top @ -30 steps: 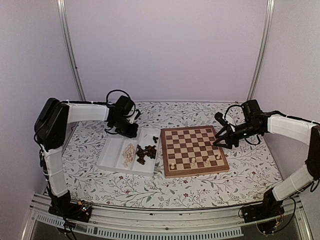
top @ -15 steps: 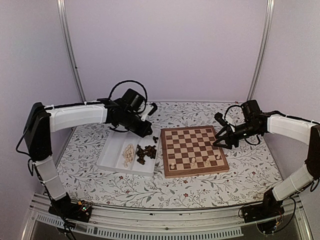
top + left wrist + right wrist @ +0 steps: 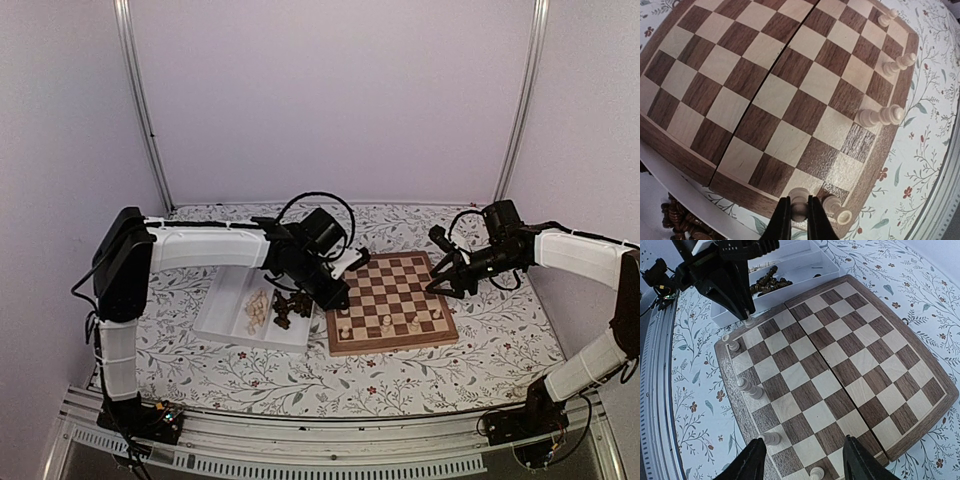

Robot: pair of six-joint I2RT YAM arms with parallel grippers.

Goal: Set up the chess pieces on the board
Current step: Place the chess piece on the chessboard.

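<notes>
Where the white, flower-printed table (image 3: 250, 375) runs out from the two arm bases, it carries one white plastic tray (image 3: 215, 318) on the left. Just beside the tray on the right lies one flat square wooden chessboard (image 3: 400, 285) with dark and light brown checks and a brown border.

Two heaps lie in the tray: a pile of small pale cream carved chess pieces (image 3: 258, 310) and, to its right, a pile of dark brown carved chess pieces (image 3: 292, 303). Both heaps are too tangled to count, and I cannot tell which compartment each lies in.

Four more cream pieces stand upright and spaced apart, three along the board's nearest row and one a row farther back at the right edge. From left to right they are the corner piece (image 3: 345, 326), the second piece (image 3: 385, 322), the third piece (image 3: 413, 321) and the fourth piece (image 3: 437, 314).

A fifth cream piece (image 3: 799, 196) is upright in the left claw (image 3: 799, 212), whose two black fingers are pinched almost together on its stem. It sits over the board's leftmost column of squares, just beside the corner piece. Whether its foot touches the wood cannot be made out.

Farther back, over the board's right edge, hangs the right claw (image 3: 804, 441). Its jaws are about half apart and nothing is between them.
</notes>
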